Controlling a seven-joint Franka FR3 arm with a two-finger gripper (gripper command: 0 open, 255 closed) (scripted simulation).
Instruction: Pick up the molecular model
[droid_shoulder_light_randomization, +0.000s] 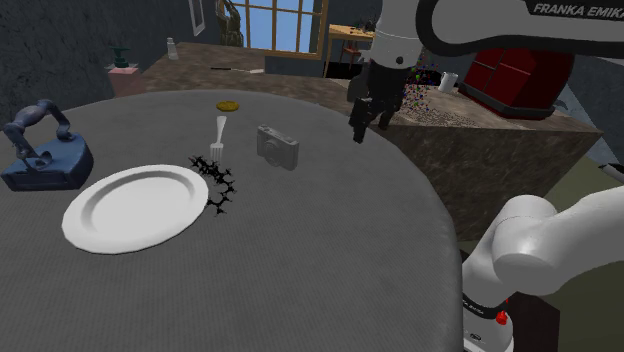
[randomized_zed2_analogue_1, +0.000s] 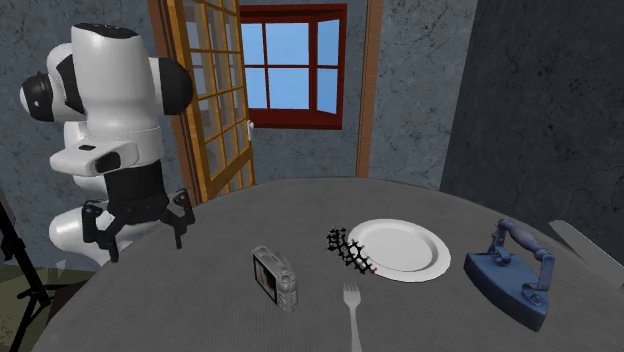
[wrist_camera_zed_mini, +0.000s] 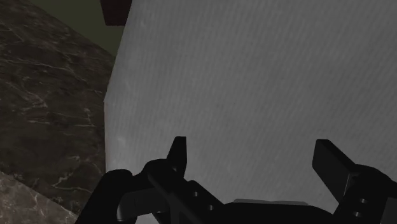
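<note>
Lying beside plate, molecular model, hand spread

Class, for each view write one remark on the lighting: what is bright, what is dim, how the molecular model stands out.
Shoulder view: dim light; the white plate is brightest, and the black molecular model reads clearly on the grey table. Second exterior view: the blue window glows against dark walls. Wrist view: dim; the open jaws are near-silhouettes over the pale table.
</note>
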